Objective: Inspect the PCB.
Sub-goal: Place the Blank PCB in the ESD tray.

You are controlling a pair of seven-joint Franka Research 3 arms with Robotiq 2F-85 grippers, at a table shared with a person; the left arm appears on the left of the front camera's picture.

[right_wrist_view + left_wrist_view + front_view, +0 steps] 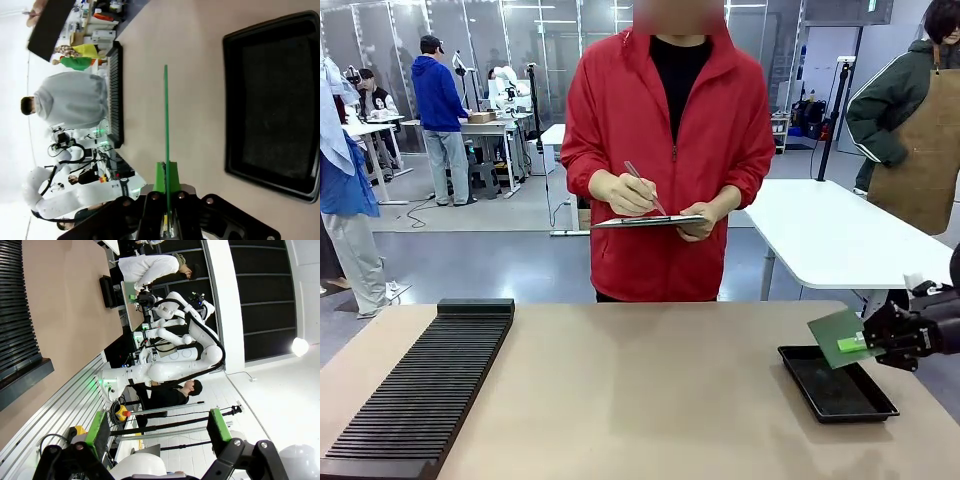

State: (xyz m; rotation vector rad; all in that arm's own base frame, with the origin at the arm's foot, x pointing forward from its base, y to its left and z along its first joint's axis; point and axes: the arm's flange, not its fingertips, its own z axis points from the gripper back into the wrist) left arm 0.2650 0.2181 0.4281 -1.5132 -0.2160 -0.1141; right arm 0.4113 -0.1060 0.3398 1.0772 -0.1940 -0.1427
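My right gripper (pixel 860 343) is shut on the PCB (pixel 837 334), a thin green board held tilted just above the black tray (pixel 835 392) at the table's right side. The right wrist view has the PCB (pixel 166 120) edge-on as a thin green line rising from the closed green pads (pixel 161 177) of my right gripper (pixel 166 175), with the tray (pixel 275 100) beside it. Well above the table, my left gripper (pixel 157 429) is open with nothing between its fingers (pixel 98 429).
A long black slotted rack (pixel 420 390) lies along the table's left side. Across the table a person in a red jacket writes with a pen on a clipboard (pixel 650 221). A white table (pixel 840 235) stands behind at the right.
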